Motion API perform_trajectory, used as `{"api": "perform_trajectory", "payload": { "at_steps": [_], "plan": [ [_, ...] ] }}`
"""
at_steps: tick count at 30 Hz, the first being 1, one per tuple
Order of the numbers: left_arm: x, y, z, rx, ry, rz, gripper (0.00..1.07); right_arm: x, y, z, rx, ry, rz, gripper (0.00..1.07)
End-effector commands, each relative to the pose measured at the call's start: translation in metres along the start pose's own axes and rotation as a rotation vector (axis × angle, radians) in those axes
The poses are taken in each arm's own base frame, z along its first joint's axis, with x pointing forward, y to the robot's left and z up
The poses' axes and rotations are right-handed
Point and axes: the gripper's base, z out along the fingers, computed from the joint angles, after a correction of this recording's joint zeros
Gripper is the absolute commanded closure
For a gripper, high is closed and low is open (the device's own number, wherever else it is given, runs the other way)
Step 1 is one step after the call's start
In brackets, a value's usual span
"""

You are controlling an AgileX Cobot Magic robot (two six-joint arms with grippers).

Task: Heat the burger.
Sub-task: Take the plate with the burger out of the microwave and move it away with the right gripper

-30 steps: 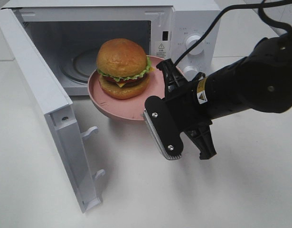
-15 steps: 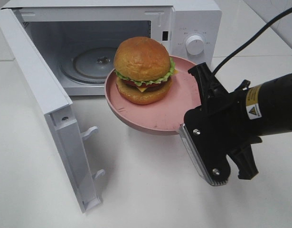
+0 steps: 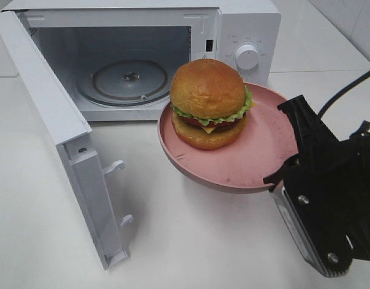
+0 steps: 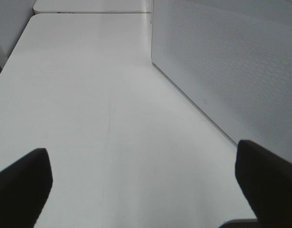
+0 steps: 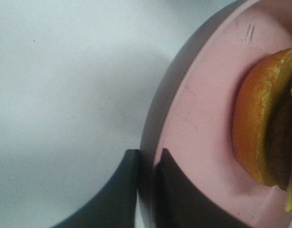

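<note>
1. Above the white counter [image 3: 191, 241], in front of the open white microwave [image 3: 142, 54], the small round burger [image 3: 210, 103] with tan bun, green lettuce and yellow cheese is sitting on a round pink plate [image 3: 245, 159].
2. That plate is hanging in the air, with the right gripper [image 5: 146, 164] pinching its rim, jaws clamped on either side.
3. The left gripper [image 4: 143, 183] is holding nothing, jaws wide apart beside the microwave's side wall.
4. Judging progress: the door is standing open, the glass turntable [image 3: 129, 81] is lying bare; the plate has been taken out, and setting it down is remaining.
5. The left arm is lying outside the high view; the dial markings are too small to read.
</note>
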Motion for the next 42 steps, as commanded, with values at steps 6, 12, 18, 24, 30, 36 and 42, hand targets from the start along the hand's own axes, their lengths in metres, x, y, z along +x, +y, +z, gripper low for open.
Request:
{"api": "perform_trajectory", "payload": {
  "at_steps": [6, 12, 18, 24, 30, 36, 42],
  "plan": [
    [0.001, 0.0, -0.002, -0.008, -0.029, -0.004, 0.06, 0.005, 0.013, -0.025, 0.061, 0.005, 0.031, 1.07],
    [0.001, 0.0, -0.002, -0.008, -0.029, -0.004, 0.06, 0.008, 0.023, -0.039, 0.061, 0.02, 0.044, 1.07],
    [0.001, 0.0, -0.002, -0.008, -0.029, -0.004, 0.06, 0.011, 0.034, -0.05, 0.051, 0.036, 0.056, 1.07],
    [0.001, 0.0, -0.002, -0.008, -0.029, -0.004, 0.06, 0.014, 0.04, -0.062, 0.052, 0.05, 0.092, 1.07],
    [0.001, 0.0, -0.002, -0.008, -0.029, -0.004, 0.06, 0.02, 0.044, -0.065, 0.038, 0.108, 0.162, 1.07],
    [0.001, 0.0, -0.002, -0.008, -0.029, -0.004, 0.06, 0.025, 0.042, -0.066, 0.067, 0.157, 0.225, 1.07],
    [0.001, 0.0, -0.002, -0.008, -0.029, -0.004, 0.06, 0.033, 0.042, -0.068, 0.095, 0.246, 0.31, 1.07]
  ]
}}
